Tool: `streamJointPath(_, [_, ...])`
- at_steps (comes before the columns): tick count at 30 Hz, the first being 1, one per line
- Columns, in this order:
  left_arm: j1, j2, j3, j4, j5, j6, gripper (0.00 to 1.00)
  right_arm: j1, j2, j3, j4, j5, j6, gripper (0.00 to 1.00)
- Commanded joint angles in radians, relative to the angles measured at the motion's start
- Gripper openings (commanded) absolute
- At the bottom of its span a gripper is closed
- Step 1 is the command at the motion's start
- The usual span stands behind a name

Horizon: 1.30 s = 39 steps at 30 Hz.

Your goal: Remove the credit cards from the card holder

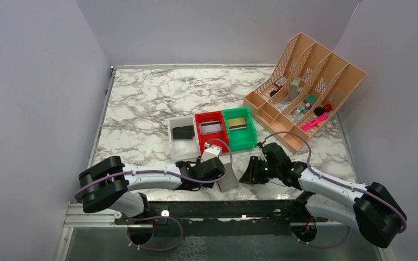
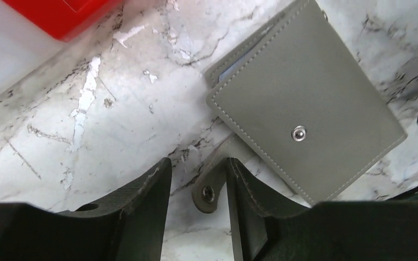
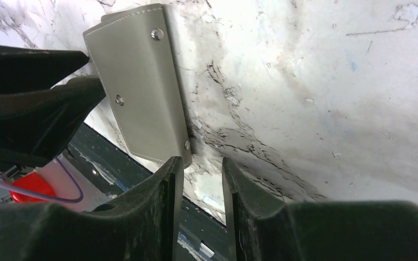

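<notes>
The card holder (image 1: 229, 180) lies closed on the marble table, grey side up, between my two grippers. In the left wrist view it (image 2: 305, 103) shows a snap button, and its strap tab (image 2: 209, 190) lies between my open left gripper's (image 2: 197, 163) fingers, against the right finger. A pale blue edge shows inside the fold. My right gripper (image 3: 201, 160) is open and empty, its left finger next to the holder's (image 3: 136, 92) near corner. A black credit card (image 1: 183, 132) lies in the white bin.
The white bin (image 1: 180, 148), red bin (image 1: 210, 140) and green bin (image 1: 241, 137) stand in a row just beyond the grippers. The red and green bins each hold a flat card. A peach divided organizer (image 1: 305, 89) stands at the back right. The table's front edge is close.
</notes>
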Motion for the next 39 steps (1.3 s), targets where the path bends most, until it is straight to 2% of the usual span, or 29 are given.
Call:
streamJointPath(1, [0.050, -0.021, -0.028, 0.148, 0.085, -0.018, 0.44, 0.002, -0.010, 0.069, -0.085, 0.037, -0.042, 0.38])
streamJointPath(10, [0.059, -0.022, -0.087, 0.281, 0.182, -0.113, 0.26, 0.002, 0.015, 0.221, -0.211, 0.049, -0.188, 0.40])
streamJointPath(12, [0.059, -0.029, -0.102, 0.287, 0.174, -0.120, 0.23, 0.002, 0.009, 0.231, -0.204, 0.025, -0.205, 0.41])
streamJointPath(16, [0.059, -0.076, -0.111, 0.241, 0.122, -0.117, 0.08, 0.002, -0.021, 0.209, -0.151, 0.006, -0.190, 0.44])
streamJointPath(20, [0.061, -0.146, -0.115, 0.215, 0.113, -0.077, 0.00, 0.008, -0.051, 0.204, -0.170, 0.103, -0.154, 0.48])
streamJointPath(22, [0.061, -0.175, -0.119, 0.206, 0.115, -0.059, 0.00, 0.012, -0.077, 0.196, -0.178, 0.176, -0.144, 0.55])
streamJointPath(25, [0.060, -0.225, -0.120, 0.185, 0.123, -0.034, 0.00, 0.020, -0.101, 0.215, -0.175, 0.210, -0.136, 0.58])
streamJointPath(28, [0.064, -0.257, -0.105, 0.155, 0.121, -0.021, 0.00, 0.055, -0.097, 0.239, -0.123, 0.180, -0.133, 0.58])
streamJointPath(32, [0.066, -0.289, -0.090, 0.157, 0.117, -0.014, 0.00, 0.169, -0.051, 0.218, -0.019, 0.234, -0.139, 0.58])
streamJointPath(34, [0.066, -0.296, -0.084, 0.183, 0.127, -0.002, 0.00, 0.180, -0.037, 0.194, 0.033, 0.235, -0.141, 0.58])
streamJointPath(39, [0.066, -0.274, 0.004, 0.136, 0.138, 0.013, 0.00, 0.180, -0.063, 0.267, -0.035, 0.363, -0.118, 0.58])
